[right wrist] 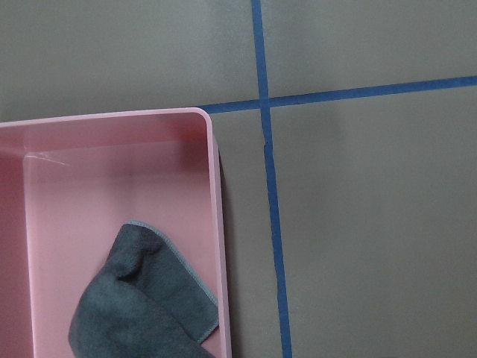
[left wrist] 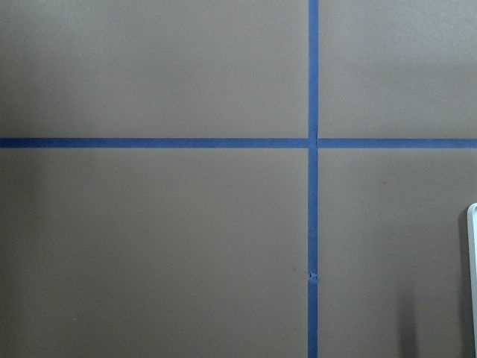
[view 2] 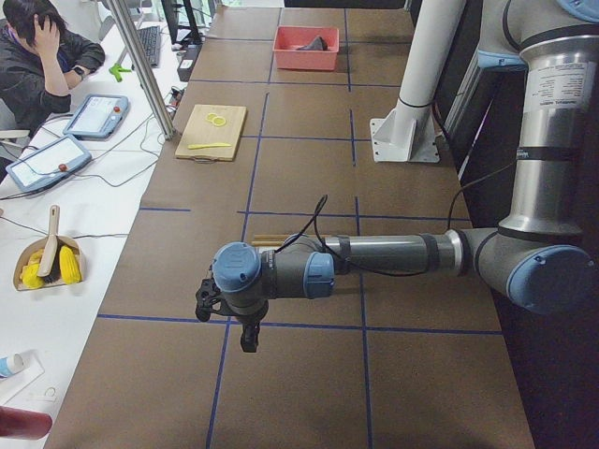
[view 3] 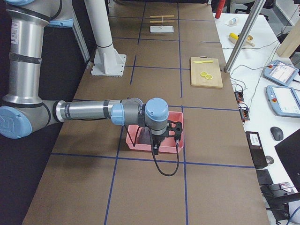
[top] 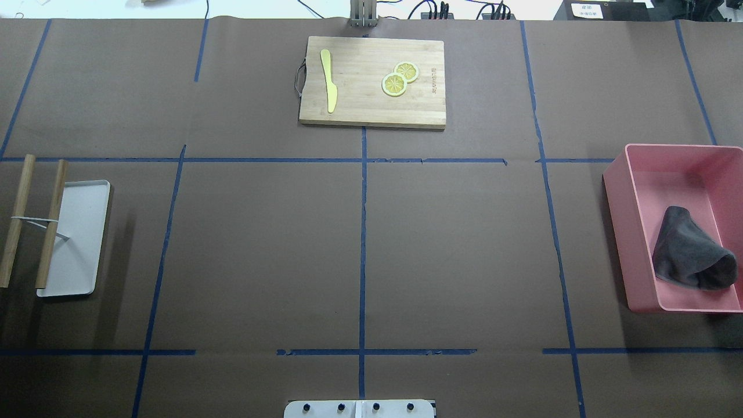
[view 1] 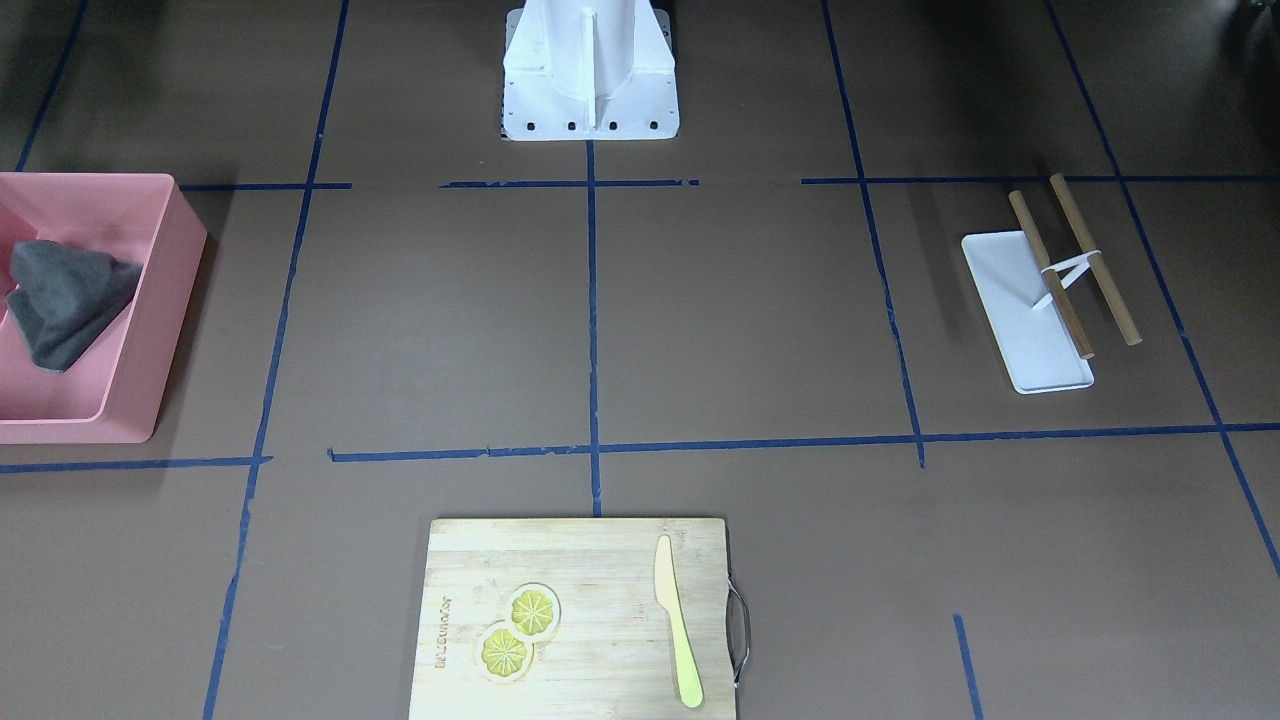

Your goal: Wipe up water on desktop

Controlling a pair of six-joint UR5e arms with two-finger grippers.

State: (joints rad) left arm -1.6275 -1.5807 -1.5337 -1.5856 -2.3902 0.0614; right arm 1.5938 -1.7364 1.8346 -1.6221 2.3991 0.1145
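The worktop (top: pixel 261 249) (blue-taped) runs lengthwise from left gripper (view 2: pixel 248 339) to right gripper (view 3: pixel 156 149), beneath both. Spread of the 2: both wide open.

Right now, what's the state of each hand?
Left hand: wide open and empty.
Right hand: wide open and empty.

Along the operators' side, a long white desk (view 2: pixel 65 337). On it two tablets (view 2: pixel 96 114), a small dustpan (view 2: pixel 42 267) with a brush, and toward the right end a computer mouse (view 3: pixel 276 133). Beside the tablets a slanted metal post (view 2: pixel 145 70) and a seated person (view 2: pixel 42 61). Lit evenly, with soft shadows only.
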